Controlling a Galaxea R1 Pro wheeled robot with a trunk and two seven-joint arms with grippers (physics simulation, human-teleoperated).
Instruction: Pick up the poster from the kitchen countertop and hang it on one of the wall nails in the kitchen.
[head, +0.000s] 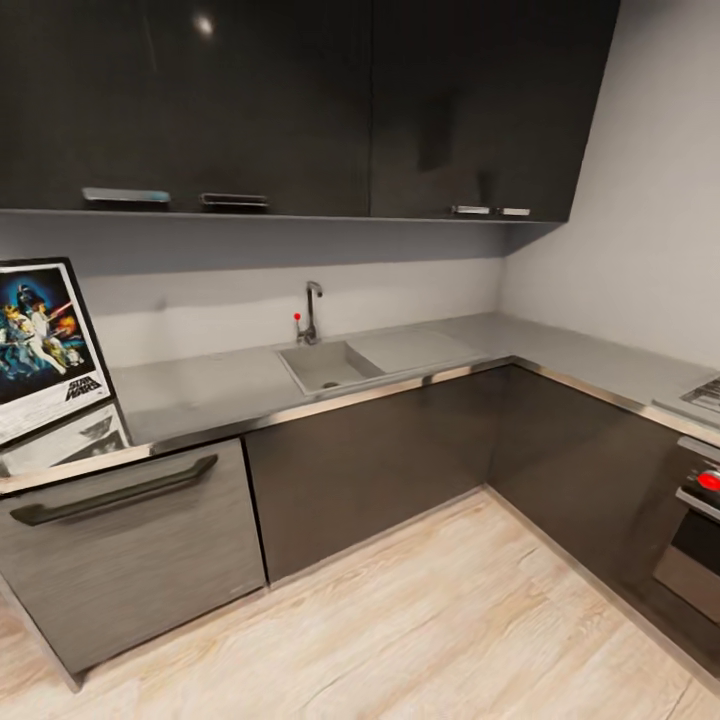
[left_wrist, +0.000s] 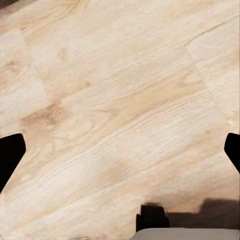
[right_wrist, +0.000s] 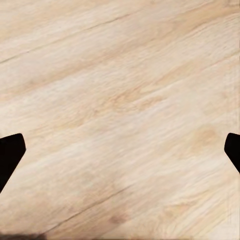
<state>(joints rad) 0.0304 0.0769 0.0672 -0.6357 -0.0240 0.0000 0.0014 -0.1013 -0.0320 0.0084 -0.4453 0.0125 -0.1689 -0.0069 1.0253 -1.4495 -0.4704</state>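
Steel counter (head: 420, 352) carries the poster (head: 45, 345) upright against the wall; left hand (left_wrist: 120, 152) and right hand (right_wrist: 120, 152) both gape empty above wood floor (right_wrist: 120, 100).

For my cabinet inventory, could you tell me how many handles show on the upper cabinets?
4: two on the left, handle one and handle two; two on the right, handle three and handle four. Others may lie outside the frame.

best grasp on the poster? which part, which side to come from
Likely the right vertical edge of the poster, pinched across its thin frame, coming in from the sink side. It stands near-upright on the kitchen countertop, seemingly leaning back toward the wall, so its flat face offers nothing to pinch. Its left edge is cut off in the head view.
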